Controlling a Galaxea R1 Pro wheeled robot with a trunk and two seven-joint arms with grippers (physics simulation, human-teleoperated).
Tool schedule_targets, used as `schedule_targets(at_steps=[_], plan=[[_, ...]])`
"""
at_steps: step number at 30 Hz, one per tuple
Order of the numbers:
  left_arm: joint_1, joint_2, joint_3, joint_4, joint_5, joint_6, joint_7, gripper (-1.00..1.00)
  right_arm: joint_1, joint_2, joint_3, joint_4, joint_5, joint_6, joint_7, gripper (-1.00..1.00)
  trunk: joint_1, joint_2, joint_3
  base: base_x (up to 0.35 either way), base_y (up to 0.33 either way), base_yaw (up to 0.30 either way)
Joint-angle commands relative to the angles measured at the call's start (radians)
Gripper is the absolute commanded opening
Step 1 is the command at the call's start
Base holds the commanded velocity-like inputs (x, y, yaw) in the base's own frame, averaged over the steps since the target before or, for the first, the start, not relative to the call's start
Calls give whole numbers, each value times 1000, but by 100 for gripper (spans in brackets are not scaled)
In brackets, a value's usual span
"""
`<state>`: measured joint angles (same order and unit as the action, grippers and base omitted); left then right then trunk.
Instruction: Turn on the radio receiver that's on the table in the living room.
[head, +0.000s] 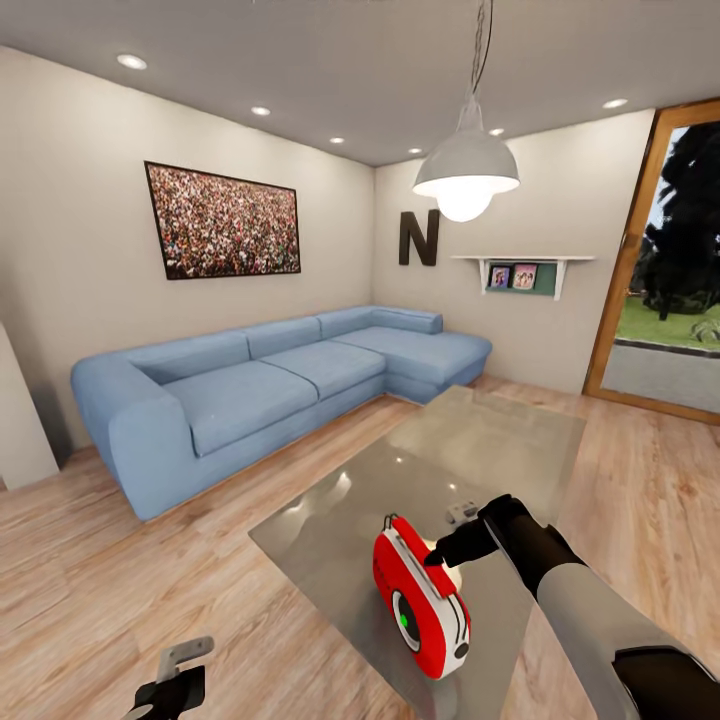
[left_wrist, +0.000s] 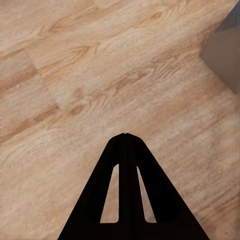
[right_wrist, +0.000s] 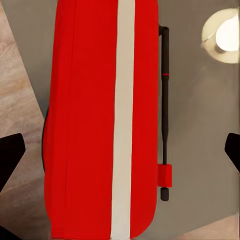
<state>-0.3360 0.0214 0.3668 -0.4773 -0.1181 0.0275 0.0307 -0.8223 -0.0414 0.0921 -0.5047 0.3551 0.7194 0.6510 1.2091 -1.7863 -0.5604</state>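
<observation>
Radio receiver: stands on edge at the near corner of the glass coffee table, dial facing outward. Right gripper: fingers spread wide over its top edge, apparently positioned to press. Left gripper: fingers closed together, idle above the floor.

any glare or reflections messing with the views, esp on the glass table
Head view: the table mirrors pale ceiling-light spots, and the lit lamp glows nearly white. Right wrist view: the lamp's reflection shows as a bright disc on the glass beside the radio, which stays sharp. Left wrist view: evenly lit floor, no glare, with the left gripper dark.
</observation>
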Motion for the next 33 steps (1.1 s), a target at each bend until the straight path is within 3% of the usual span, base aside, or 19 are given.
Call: schedule_targets(at_steps=[1, 16, 33], plan=[[0, 0, 0, 0, 0, 0, 0, -100, 0, 0, 0, 0, 0, 0, -1, 100, -4, 7, 3, 0, 0, 0], [0, 0, 0, 0, 0, 2, 0, -100, 0, -1, 0, -1, 6, -3, -15, 100, -61, 112, 50, -8, -3, 0], [0, 1, -2, 9, 0, 3, 0, -100, 0, -6, 0, 6, 3, -10, -16, 100, -127, 231, 103, -274, -147, 0]])
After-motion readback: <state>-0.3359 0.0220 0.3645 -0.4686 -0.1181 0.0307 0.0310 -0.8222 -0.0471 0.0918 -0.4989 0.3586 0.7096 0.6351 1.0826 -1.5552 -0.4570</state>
